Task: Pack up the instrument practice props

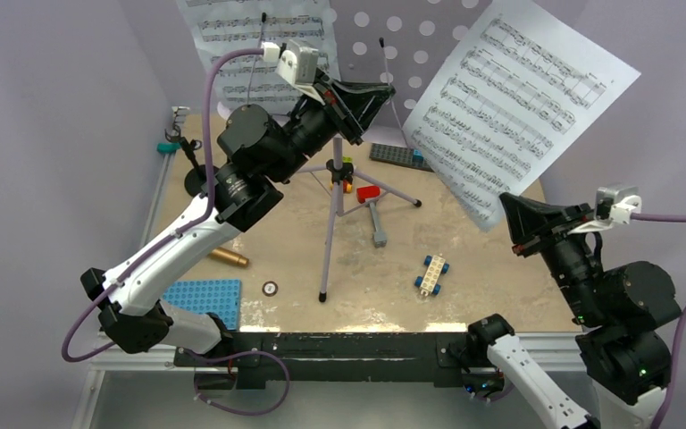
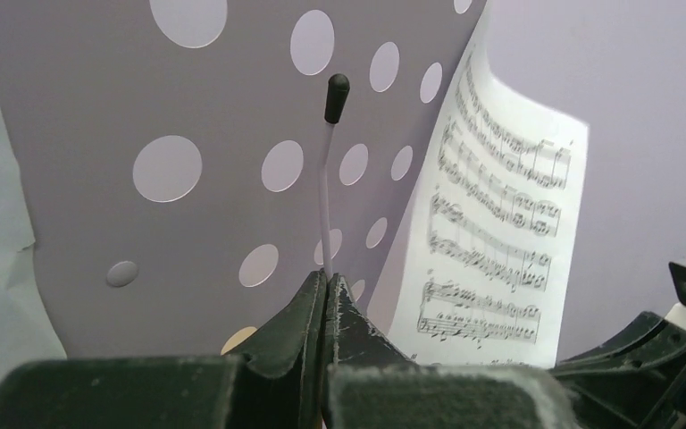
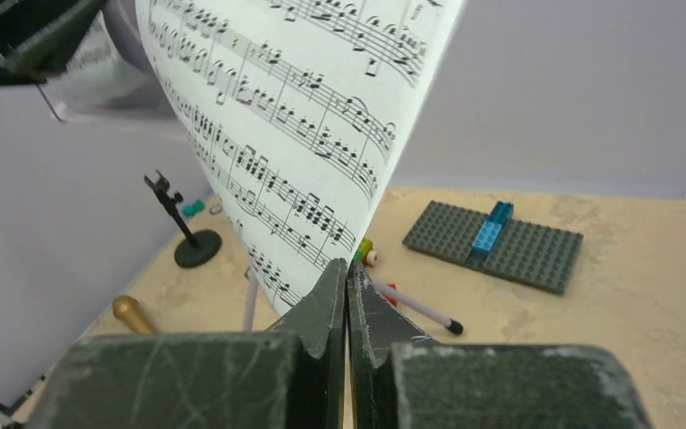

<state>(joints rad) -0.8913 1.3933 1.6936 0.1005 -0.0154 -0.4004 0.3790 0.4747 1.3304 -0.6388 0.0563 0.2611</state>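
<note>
The lavender music stand [image 1: 331, 210] rises mid-table, its perforated desk [image 2: 80, 80] close in front of my left gripper [image 2: 329, 279]. That gripper is shut on the desk's thin white page-holder rod [image 2: 325, 188], which ends in a black tip. One sheet-music page [image 1: 255, 49] lies on the desk's left side. My right gripper [image 3: 347, 265] is shut on the lower corner of a second sheet-music page [image 3: 295, 116], held up in the air to the right of the desk [image 1: 518, 103]. The gold microphone [image 1: 230, 258] lies on the table at the left. The black mic stand [image 1: 198, 175] stands behind it.
A grey baseplate [image 1: 400, 156] with a blue brick lies behind the stand. A red-headed toy hammer [image 1: 373, 214] rests among the tripod legs. A blue-and-white brick car [image 1: 431, 274] sits front right, and a blue baseplate [image 1: 201, 299] lies at the front left edge.
</note>
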